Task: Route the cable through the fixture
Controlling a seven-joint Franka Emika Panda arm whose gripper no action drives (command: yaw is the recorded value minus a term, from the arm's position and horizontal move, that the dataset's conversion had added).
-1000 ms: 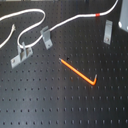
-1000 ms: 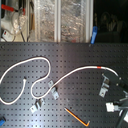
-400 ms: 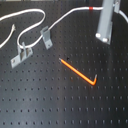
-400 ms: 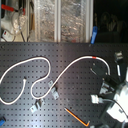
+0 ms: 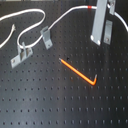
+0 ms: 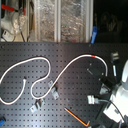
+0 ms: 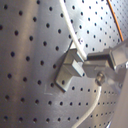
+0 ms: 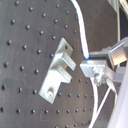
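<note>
Pegboard [image 5: 45, 95] black, perforated; cable [image 5: 30, 12] lying on it.

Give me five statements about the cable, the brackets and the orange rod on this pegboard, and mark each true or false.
1. The cable carries a red band. True.
2. The orange rod is straight from end to end. False: one end bends into a short hook.
3. In the first exterior view the gripper is at the upper right, close to the cable. True.
4. The orange rod lies on top of the cable. False: it lies apart from it on bare pegboard.
5. In the first exterior view the two grey brackets stand to the right of the orange rod. False: they stand to its left.
</note>
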